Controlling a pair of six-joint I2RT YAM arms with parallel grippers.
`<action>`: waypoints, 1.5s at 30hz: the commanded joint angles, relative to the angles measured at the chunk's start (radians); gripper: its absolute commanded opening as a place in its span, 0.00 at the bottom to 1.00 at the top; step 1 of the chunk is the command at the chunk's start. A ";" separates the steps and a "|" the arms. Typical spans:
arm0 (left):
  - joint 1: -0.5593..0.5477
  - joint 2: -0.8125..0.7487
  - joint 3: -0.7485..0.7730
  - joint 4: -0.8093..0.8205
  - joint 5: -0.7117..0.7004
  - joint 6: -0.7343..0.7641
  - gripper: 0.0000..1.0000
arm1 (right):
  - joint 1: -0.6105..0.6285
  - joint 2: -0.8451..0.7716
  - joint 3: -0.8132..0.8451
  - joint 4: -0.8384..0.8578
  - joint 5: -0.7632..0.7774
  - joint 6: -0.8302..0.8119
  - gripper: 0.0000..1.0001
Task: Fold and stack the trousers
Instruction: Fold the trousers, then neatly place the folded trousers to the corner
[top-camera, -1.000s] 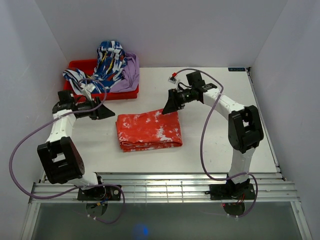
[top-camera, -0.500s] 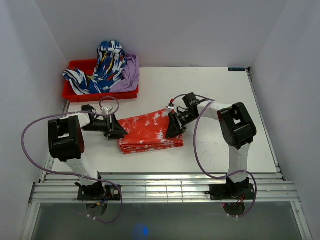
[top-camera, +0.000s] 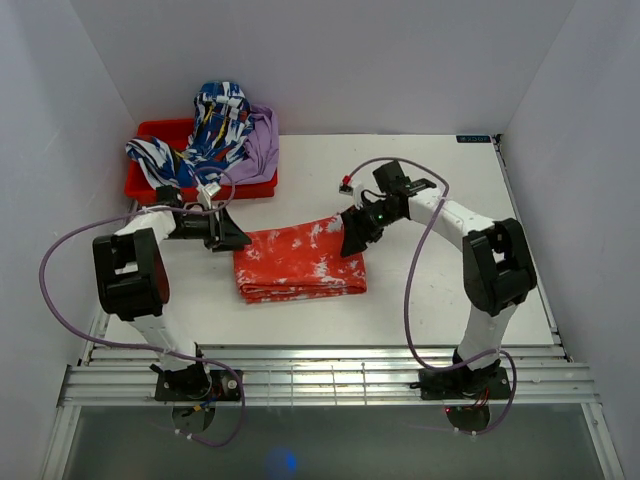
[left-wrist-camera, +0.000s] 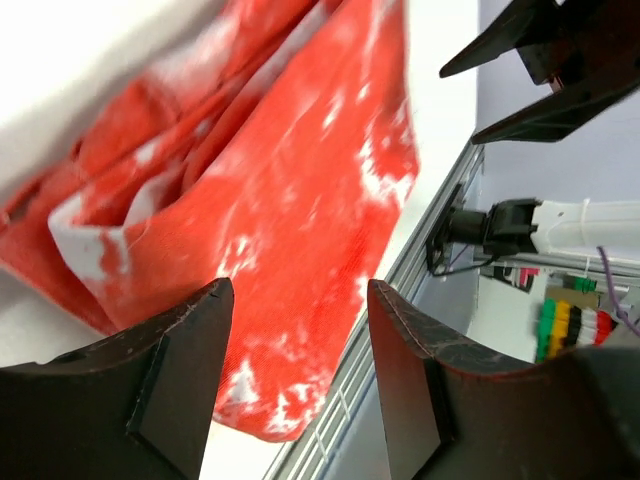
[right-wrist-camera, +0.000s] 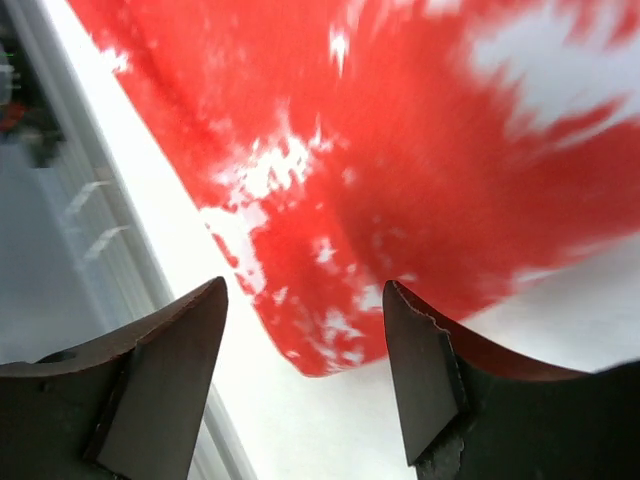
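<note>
The orange-red trousers (top-camera: 298, 262) with white blotches lie folded into a flat rectangle on the white table. They fill the left wrist view (left-wrist-camera: 290, 200) and the right wrist view (right-wrist-camera: 440, 150). My left gripper (top-camera: 238, 238) is open and empty at the fold's far left corner. My right gripper (top-camera: 352, 240) is open and empty at the fold's far right corner. In the left wrist view the jaws (left-wrist-camera: 300, 350) stand apart over the cloth. In the right wrist view the jaws (right-wrist-camera: 305, 340) stand apart above the cloth's corner.
A red bin (top-camera: 145, 180) at the back left holds a blue-and-white patterned garment (top-camera: 215, 125) and a purple garment (top-camera: 258, 150). A metal rail (top-camera: 320, 375) runs along the near edge. White walls enclose the table.
Both grippers have moved down toward the fold at its far corners. The folded trousers lie in the same place, slightly flatter.
</note>
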 joint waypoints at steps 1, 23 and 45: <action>0.044 -0.103 0.058 0.043 0.136 -0.010 0.67 | 0.089 -0.129 0.142 -0.040 0.223 -0.199 0.70; 0.245 -0.317 0.113 0.103 0.052 -0.125 0.71 | 0.713 0.206 0.207 0.109 1.039 -0.259 0.62; 0.250 -0.252 0.075 0.138 0.070 -0.125 0.71 | 0.063 0.028 -0.148 0.281 0.883 -0.625 0.24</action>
